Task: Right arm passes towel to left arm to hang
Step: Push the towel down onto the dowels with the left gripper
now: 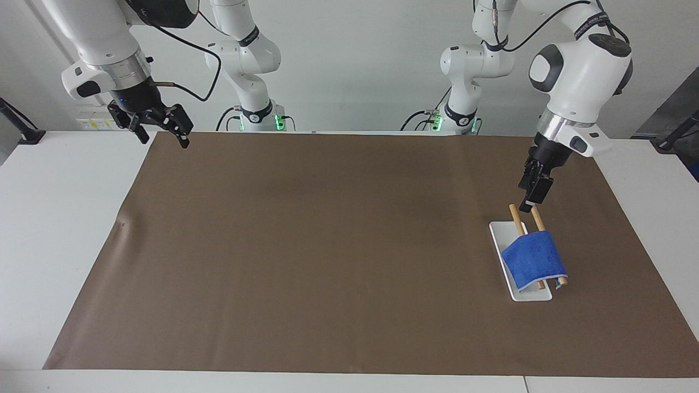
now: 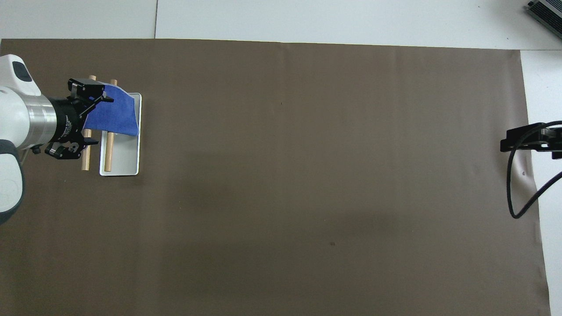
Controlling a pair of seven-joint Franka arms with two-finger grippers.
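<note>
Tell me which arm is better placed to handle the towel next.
Left. The left gripper hangs open over the wooden rods' bare ends, right beside the towel draped across them above the white tray. The right gripper, also open, waits at the right arm's end of the table.
</note>
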